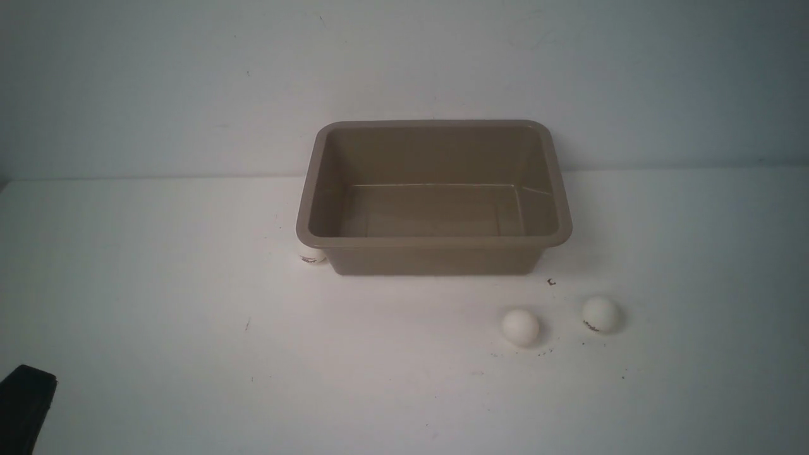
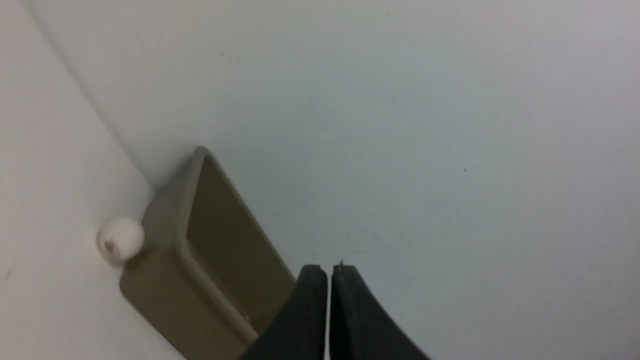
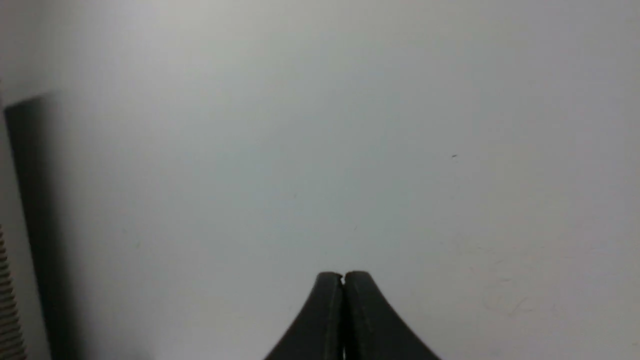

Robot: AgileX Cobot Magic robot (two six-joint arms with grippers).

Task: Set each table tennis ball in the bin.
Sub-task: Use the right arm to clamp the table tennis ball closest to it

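The taupe-brown bin (image 1: 433,242) stands empty at the middle of the white table, close to the back wall. One table tennis ball (image 1: 311,256) is tucked under the rim at the bin's front left corner. Two more lie apart in front of its right end, a plain one (image 1: 520,327) and one with a dark logo (image 1: 600,314). The left wrist view shows my left gripper (image 2: 329,270) shut and empty, far from the bin (image 2: 181,235) and the corner ball (image 2: 120,239). My right gripper (image 3: 343,275) is shut and empty, facing only the bare wall.
A black part of my left arm (image 1: 25,404) shows at the front left corner of the front view. The pale wall (image 1: 404,76) rises right behind the bin. A dark upright bar (image 3: 35,225) edges the right wrist view.
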